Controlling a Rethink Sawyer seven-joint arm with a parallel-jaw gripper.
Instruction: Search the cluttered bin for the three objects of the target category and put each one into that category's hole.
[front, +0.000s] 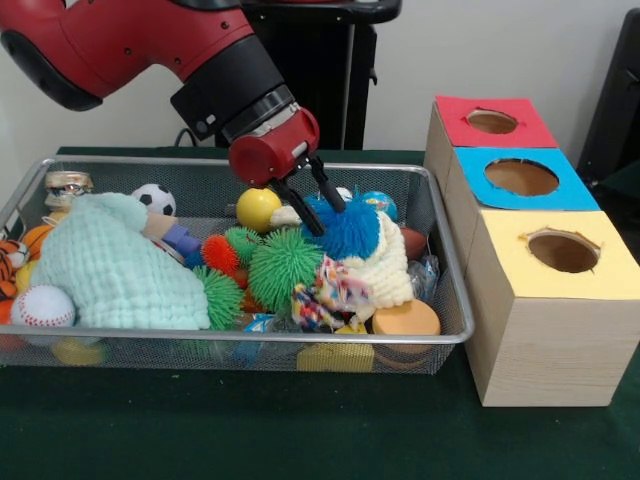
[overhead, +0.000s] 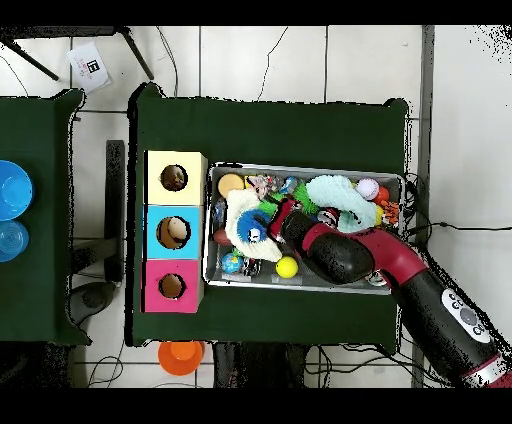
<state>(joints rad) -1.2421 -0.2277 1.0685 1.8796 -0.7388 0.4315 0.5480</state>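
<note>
Reaching down into the wire bin (front: 455, 300), the red and black arm (front: 150, 45) is setting its gripper (front: 328, 215) against a blue fuzzy toy (front: 350, 228) toward the bin's right end; the two black fingers (front: 300, 210) are standing wide apart, their tips buried at the toy's edge, and whether they are pinching it cannot be told. A green spiky ball (front: 283, 265) is lying just beside the blue toy, with an orange spiky ball (front: 220, 252) next to it; a yellow ball (front: 258, 209) is sitting just behind the gripper; a pale green cloth (front: 115, 270) is covering the bin's other end, with a baseball (front: 42, 306) and a small soccer ball (front: 153, 198) beside it. Standing just beside the bin, a wooden box (front: 545, 350) is showing three round holes, topped red (front: 455, 115), blue (front: 470, 175) and yellow (front: 500, 265); in the overhead view, the arm (overhead: 420, 285) is crossing the bin (overhead: 305, 288) toward the box (overhead: 175, 231).
</note>
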